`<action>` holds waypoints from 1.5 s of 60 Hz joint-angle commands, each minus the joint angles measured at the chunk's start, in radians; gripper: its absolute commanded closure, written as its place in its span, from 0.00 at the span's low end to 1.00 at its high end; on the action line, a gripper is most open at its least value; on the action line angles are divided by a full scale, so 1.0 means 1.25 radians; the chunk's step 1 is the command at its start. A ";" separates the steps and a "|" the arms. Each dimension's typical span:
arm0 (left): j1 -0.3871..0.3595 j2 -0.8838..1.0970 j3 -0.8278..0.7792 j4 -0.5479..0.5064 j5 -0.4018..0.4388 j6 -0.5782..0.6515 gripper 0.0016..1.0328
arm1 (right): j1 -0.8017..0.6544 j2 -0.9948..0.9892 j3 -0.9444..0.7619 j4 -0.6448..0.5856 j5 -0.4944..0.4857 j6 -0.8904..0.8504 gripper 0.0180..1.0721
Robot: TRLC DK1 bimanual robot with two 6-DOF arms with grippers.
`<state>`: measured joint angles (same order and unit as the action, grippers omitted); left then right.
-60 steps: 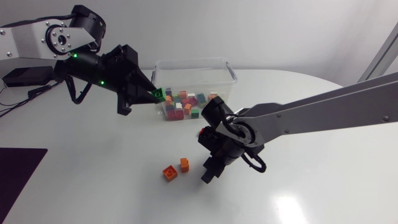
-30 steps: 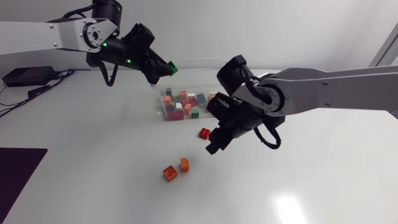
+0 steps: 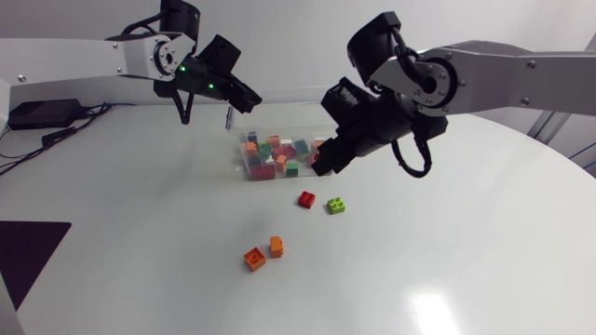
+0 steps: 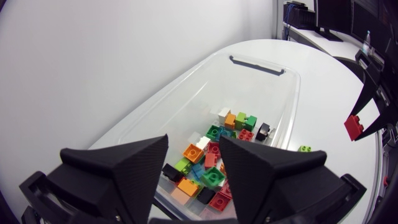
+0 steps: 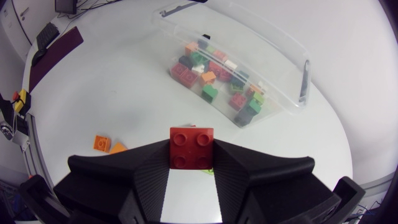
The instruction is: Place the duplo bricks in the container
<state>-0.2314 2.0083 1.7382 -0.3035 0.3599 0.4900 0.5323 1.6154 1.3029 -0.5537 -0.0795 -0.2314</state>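
A clear plastic container holds several coloured duplo bricks. My left gripper hangs over its back left corner. In the left wrist view that gripper is open and empty above the bricks. My right gripper is raised beside the container's right front and is shut on a red brick, which also shows in the left wrist view. On the table lie a red brick, a green brick and two orange bricks.
The container's handles are at its left and right ends. A dark mat sits at the table's left front edge. Bare white table spreads to the front and right of the loose bricks.
My left gripper swung over the container and opened; the green brick it held is gone from its fingers. My right arm rose from the table toward the container with the red brick.
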 commanded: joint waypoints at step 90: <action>-0.112 -0.603 -0.744 -0.152 -0.067 0.185 0.04 | -0.059 0.352 0.503 0.112 0.008 0.023 0.09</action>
<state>-0.3389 1.2629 0.8520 -0.5022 0.2955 0.7086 0.4618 2.0243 1.8858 -0.3965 -0.0784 -0.2272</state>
